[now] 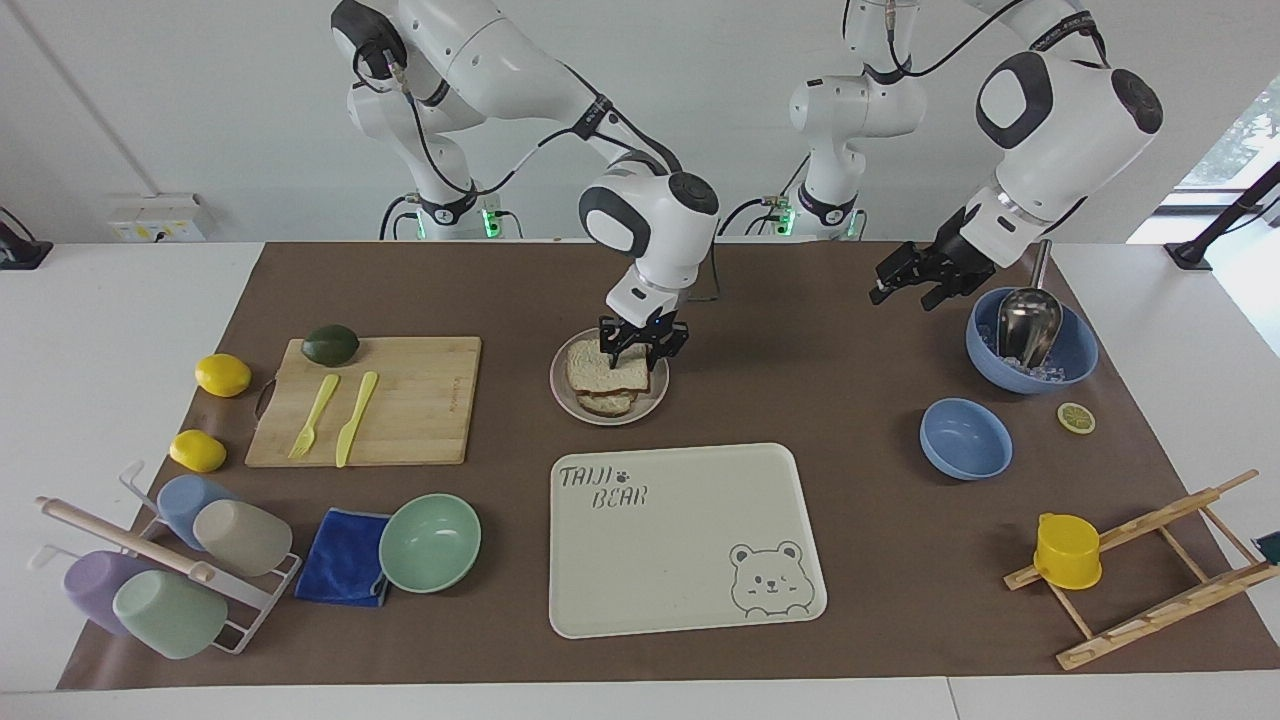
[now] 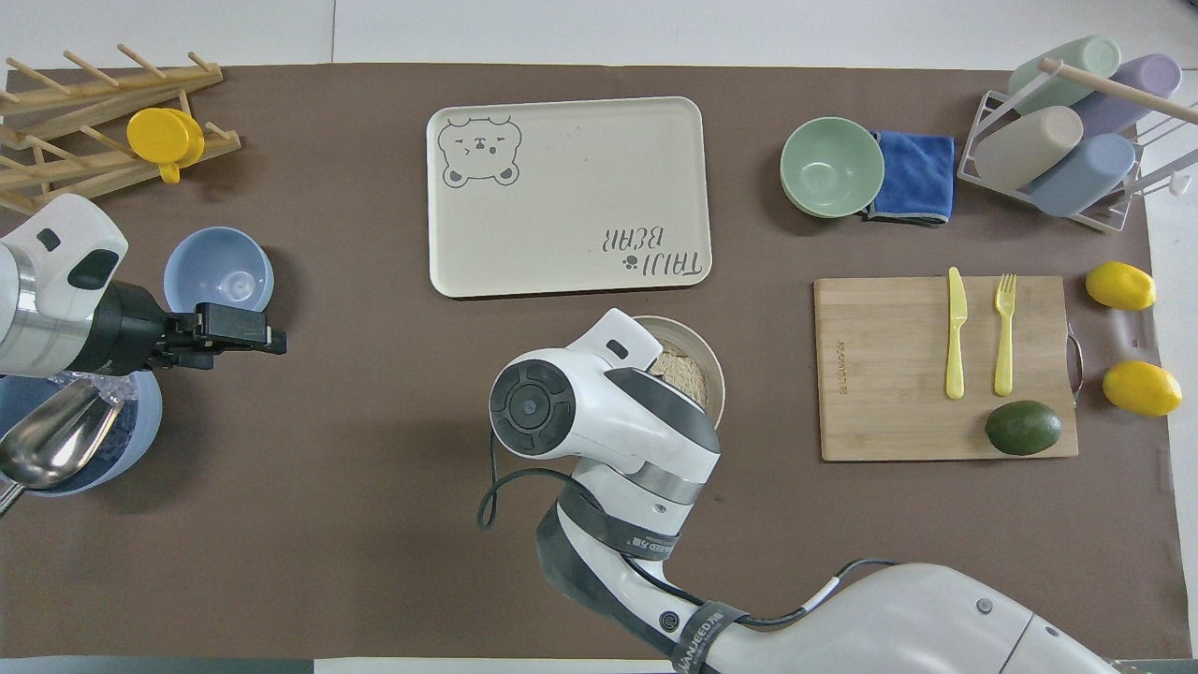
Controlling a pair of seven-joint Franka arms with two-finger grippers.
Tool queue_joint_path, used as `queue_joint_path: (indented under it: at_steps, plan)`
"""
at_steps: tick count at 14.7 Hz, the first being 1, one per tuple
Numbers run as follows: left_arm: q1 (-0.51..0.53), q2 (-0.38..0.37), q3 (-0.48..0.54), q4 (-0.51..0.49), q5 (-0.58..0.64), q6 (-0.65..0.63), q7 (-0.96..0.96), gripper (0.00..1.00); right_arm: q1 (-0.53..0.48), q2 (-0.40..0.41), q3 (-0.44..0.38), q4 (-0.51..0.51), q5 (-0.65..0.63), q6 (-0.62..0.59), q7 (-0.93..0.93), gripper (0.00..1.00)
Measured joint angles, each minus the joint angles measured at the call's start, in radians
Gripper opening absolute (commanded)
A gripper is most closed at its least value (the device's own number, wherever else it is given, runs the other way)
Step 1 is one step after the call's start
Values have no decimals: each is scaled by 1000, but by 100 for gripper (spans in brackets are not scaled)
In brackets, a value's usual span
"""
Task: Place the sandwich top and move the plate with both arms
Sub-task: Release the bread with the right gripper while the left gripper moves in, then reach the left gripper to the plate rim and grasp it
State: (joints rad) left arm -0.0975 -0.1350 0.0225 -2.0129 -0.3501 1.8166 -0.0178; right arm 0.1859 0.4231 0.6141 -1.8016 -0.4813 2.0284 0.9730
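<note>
Sandwich top (image 1: pixel 605 367): square speckled slice w/ brown crust, lying flat on lower slice. Plate (image 1: pixel 656 402): small round beige-grey, raised rim, on brown mat, nearer robots than bear tray (image 1: pixel 690 560).

Hidden and cut-off parts

In the overhead view the right arm's wrist covers the right gripper and most of the plate (image 2: pixel 713 370); only its 3 o'clock rim and a sliver of the sandwich top (image 2: pixel 688 374) show. The ice bowl (image 2: pixel 140 426) runs off the 9 o'clock edge.
</note>
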Motion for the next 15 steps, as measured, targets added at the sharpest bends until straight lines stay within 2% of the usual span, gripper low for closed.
queue_joint_path:
  at_steps: [3,4,6,8,9,12,15]
  plan:
    - [-2,0,0,-8,-5,8,0,100,-37,-45,-15,92,146,-6,-47,95]
    - [-2,0,0,-9,-5,9,0,100,-48,-69,-39,133,194,-41,-89,100]
    - [-8,1,0,-12,-7,21,0,100,-65,-124,-100,210,265,-155,-220,100]
    - [-36,8,-1,-28,-41,49,0,100,-94,-192,-164,242,337,-256,-371,100]
    - [-53,14,-1,-42,-69,71,0,100,-107,-231,-208,246,384,-305,-441,100]
    - [-124,39,-3,-101,-149,176,0,100,-114,-345,-412,248,512,-455,-668,100]
    - [-240,73,-6,-171,-225,348,-1,100,-118,-408,-607,257,539,-580,-879,100]
